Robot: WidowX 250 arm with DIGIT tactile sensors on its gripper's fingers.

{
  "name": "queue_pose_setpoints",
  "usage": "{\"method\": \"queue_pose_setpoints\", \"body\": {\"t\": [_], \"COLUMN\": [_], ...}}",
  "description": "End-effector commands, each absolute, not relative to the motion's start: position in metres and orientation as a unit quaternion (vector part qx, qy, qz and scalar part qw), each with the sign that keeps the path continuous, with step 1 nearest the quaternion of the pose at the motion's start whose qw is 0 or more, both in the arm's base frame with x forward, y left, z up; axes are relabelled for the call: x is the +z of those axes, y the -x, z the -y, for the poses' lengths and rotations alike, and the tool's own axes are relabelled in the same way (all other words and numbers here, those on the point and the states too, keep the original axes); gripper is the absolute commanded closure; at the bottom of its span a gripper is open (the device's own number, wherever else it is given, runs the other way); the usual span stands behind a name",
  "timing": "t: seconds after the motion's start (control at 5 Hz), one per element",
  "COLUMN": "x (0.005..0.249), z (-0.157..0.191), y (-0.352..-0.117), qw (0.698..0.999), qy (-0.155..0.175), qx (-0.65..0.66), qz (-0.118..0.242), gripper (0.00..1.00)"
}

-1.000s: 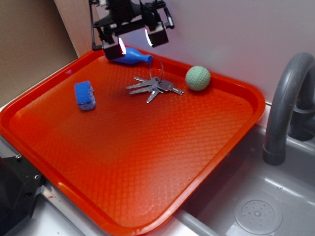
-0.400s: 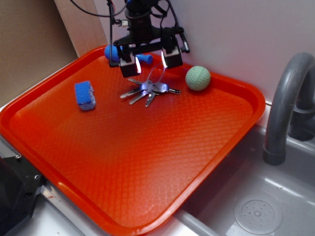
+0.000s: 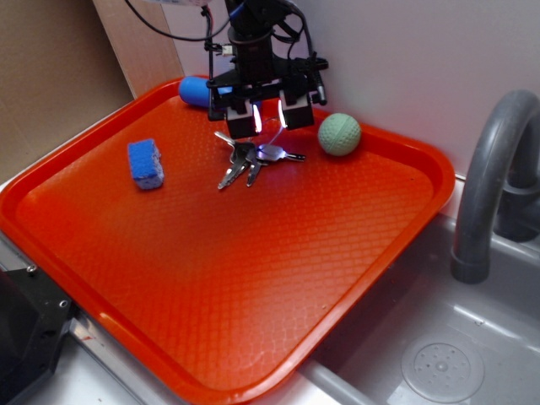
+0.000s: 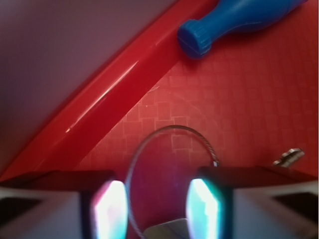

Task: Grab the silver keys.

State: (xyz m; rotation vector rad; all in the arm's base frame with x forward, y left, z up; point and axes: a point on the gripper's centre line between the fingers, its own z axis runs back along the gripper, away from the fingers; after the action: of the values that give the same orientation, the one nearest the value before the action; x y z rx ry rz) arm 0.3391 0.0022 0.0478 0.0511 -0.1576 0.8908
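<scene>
Hovered low over the back of the red tray [image 3: 354, 253], the gripper [image 3: 269, 118] directly above the silver keys [image 3: 253, 159]. Fingers [image 3: 254, 120] stood apart, one either side of the wire ring [image 4: 169, 144], which rose upright into the gap between them in the wrist view. No contact on the ring visible yet; nothing clamped. Keys lay fanned flat on the tray, blades pointing toward the near-left, just beside the green ball [image 3: 339, 134] and in front of the blue bowling-pin toy [image 3: 196, 89]. Blue sponge block [image 3: 145, 164] sat well apart to the left, clear of the work.

Judged roughly halfway: approach and alignment over the bunch looked done, with the ring already framed between the fingers. Closing was already under way; securing the hold and lifting appeared left to do. Could not tell from either view whether the fingertips had reached down to tray level or stopped a little above the key blades. A thin ring as the only part between the fingers suggested a slippery, narrow target, likely to tilt or swing once squeezed.
</scene>
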Motion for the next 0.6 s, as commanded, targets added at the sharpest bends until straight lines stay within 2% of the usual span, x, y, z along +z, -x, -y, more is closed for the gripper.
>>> {"method": "queue_pose_setpoints", "body": {"t": [0.0,0.4], "x": [0.076,0.106], "z": [-0.006,0.0], "y": [-0.324,-0.289], "qw": [0.911,0.917], "qy": [0.001,0.016], "qx": [0.397,0.373], "qz": [0.109,0.141], "gripper": [1.0,1.0]}}
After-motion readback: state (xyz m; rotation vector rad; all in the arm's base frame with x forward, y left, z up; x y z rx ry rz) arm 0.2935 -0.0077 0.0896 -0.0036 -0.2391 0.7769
